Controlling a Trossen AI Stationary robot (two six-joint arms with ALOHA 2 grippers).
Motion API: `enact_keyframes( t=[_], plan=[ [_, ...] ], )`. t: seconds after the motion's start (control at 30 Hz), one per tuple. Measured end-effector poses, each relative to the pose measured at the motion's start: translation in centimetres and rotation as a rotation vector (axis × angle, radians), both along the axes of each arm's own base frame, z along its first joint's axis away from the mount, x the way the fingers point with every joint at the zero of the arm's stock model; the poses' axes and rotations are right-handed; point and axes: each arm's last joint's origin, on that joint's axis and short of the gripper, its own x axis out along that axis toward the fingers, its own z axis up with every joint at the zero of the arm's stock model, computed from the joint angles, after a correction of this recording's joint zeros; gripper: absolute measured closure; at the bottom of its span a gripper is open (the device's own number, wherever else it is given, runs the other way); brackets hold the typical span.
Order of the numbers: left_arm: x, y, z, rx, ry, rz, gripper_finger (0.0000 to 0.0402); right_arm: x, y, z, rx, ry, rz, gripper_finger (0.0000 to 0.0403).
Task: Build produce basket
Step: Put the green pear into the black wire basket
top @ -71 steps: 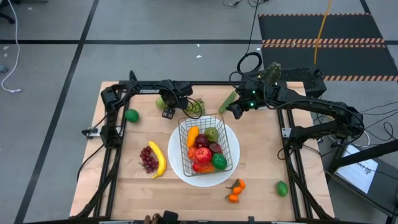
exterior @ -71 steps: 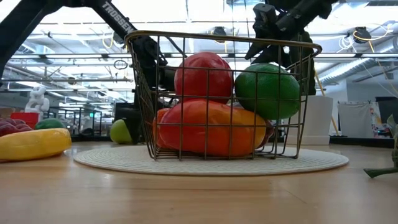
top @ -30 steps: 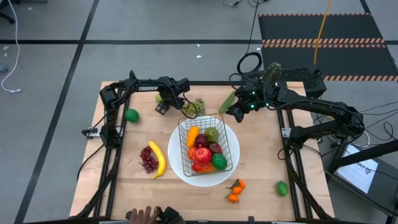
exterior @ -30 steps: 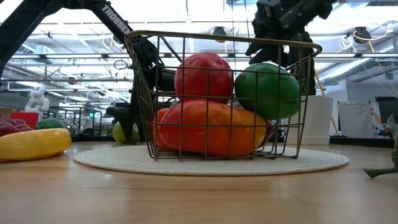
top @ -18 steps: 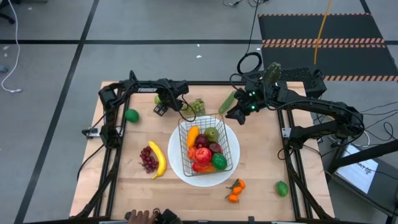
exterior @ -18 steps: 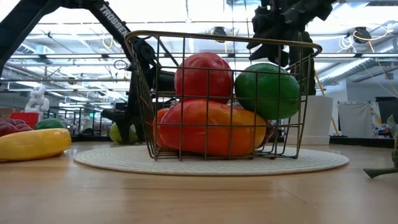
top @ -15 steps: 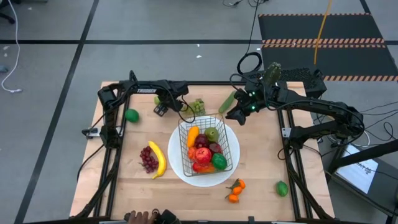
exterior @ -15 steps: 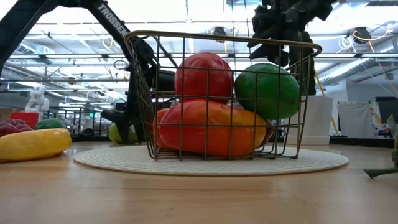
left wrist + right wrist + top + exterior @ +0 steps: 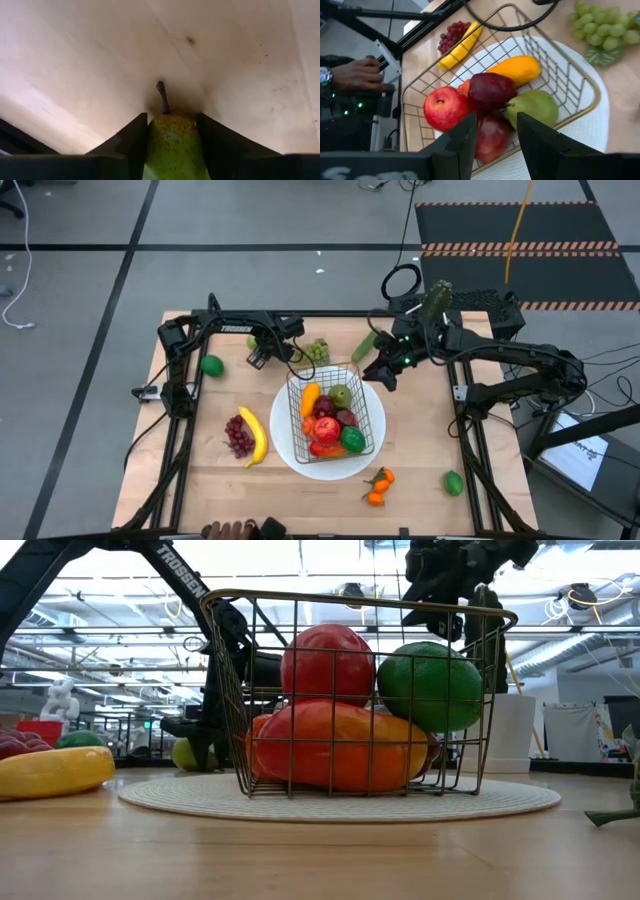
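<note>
A green pear [image 9: 172, 145] is being pinched between the left gripper [image 9: 262, 350] fingers, upper left of the wire basket [image 9: 335, 413] at frame centre, and could be dropped if squeezed off-centre.

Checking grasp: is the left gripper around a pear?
Yes, in the left wrist view the pear, stem up, sits between the left gripper's two jaws, which touch its sides.

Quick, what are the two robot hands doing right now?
Left hand: shut on the pear.
Right hand: open, empty, above the basket.
</note>
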Motion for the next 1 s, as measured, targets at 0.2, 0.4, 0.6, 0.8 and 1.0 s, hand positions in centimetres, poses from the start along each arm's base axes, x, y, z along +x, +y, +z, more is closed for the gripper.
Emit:
enact_keyframes(
  t=[0.2, 0.4, 0.6, 0.8, 1.0],
  plan=[
    [0.1, -0.3, 0.2, 0.010, -0.015, 0.071, 0.0243, 0.1, 0.6, 0.0, -0.012, -0.003, 0.033, 0.0267],
    [0.2, -0.9, 1.7, 0.010, -0.123, 0.162, 0.0242, 0.2, 0.7, 0.0, -0.022, -0.004, 0.044, 0.0267],
    [0.1, -1.0, 3.2, -0.021, -0.224, 0.263, 0.0241, 0.1, 0.7, 0.0, -0.031, -0.004, 0.052, 0.0267],
    [0.2, -1.2, 3.3, -0.025, -0.229, 0.271, 0.0241, 0.0, 0.7, -0.2, -0.036, 0.016, 0.062, 0.0267],
    [0.7, -1.3, 4.1, -0.018, -0.260, 0.333, 0.0241, -0.2, 0.7, -0.4, -0.035, 0.039, 0.067, 0.0267]
  ],
)
